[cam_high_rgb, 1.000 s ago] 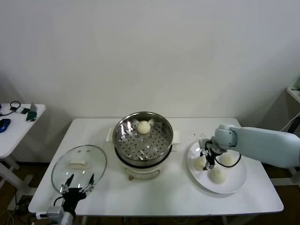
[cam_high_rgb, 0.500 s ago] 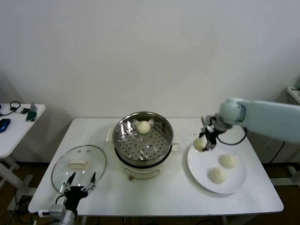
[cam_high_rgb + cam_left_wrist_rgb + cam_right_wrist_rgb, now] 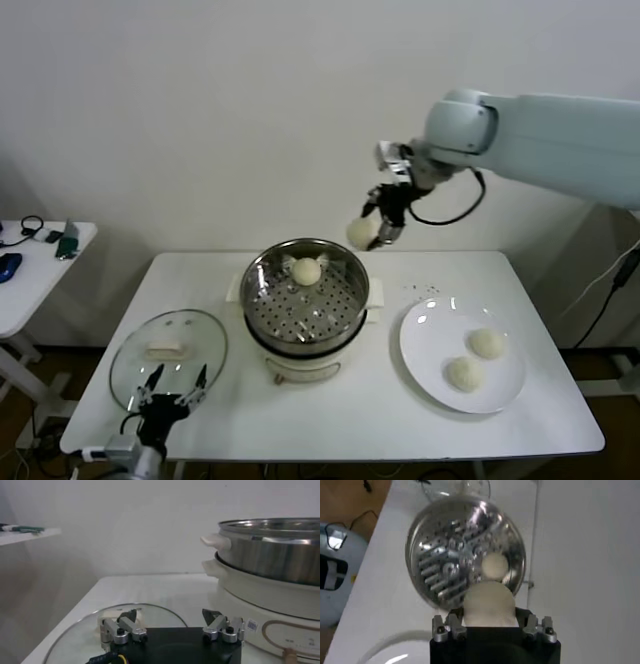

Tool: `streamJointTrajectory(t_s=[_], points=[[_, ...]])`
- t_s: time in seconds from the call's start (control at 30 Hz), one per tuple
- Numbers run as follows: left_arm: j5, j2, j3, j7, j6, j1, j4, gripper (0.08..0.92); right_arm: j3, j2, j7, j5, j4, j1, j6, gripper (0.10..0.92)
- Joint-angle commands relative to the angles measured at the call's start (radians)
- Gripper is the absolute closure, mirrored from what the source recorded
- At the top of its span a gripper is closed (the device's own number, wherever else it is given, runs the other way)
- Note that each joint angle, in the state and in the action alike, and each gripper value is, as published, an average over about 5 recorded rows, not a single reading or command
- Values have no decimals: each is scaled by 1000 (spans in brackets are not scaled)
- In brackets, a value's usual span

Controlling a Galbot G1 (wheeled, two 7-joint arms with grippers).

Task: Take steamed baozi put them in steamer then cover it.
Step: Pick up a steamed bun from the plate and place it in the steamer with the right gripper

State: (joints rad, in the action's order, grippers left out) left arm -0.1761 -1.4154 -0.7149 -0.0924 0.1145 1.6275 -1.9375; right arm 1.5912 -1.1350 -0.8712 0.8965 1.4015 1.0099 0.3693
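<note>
My right gripper [image 3: 372,228] is shut on a cream-white baozi [image 3: 360,232] and holds it in the air above the steamer's back right rim; the held bun shows in the lower middle of the right wrist view [image 3: 488,603]. The shiny perforated steamer [image 3: 335,312] on its cream pot base holds one baozi [image 3: 306,271], which also shows in the right wrist view [image 3: 494,565]. Two more baozi [image 3: 487,343] [image 3: 463,374] lie on the white plate [image 3: 425,335]. The glass cover [image 3: 205,350] lies flat at the front left. My left gripper [image 3: 172,385] is open and empty over the front edge of the cover.
A side table [image 3: 25,285] with small items stands at the far left. The steamer's side handles [image 3: 216,541] jut out toward the cover [image 3: 65,642] and the plate. The plate sits near the table's right front edge.
My right gripper has lifted a baozi from the plate and carried it up and left to above the steamer's back right rim. The left arm has not moved.
</note>
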Motion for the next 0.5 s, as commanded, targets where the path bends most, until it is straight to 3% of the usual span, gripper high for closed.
streamJointTrajectory(t_s=[0.03, 0.5], points=[[-6, 1, -9, -4, 8, 0, -22, 177, -74, -251, 47, 29, -56, -134, 33, 335], [-13, 3, -10, -6, 5, 1, -31, 177, -56, -371, 80, -197, -275, -365, 16, 330]])
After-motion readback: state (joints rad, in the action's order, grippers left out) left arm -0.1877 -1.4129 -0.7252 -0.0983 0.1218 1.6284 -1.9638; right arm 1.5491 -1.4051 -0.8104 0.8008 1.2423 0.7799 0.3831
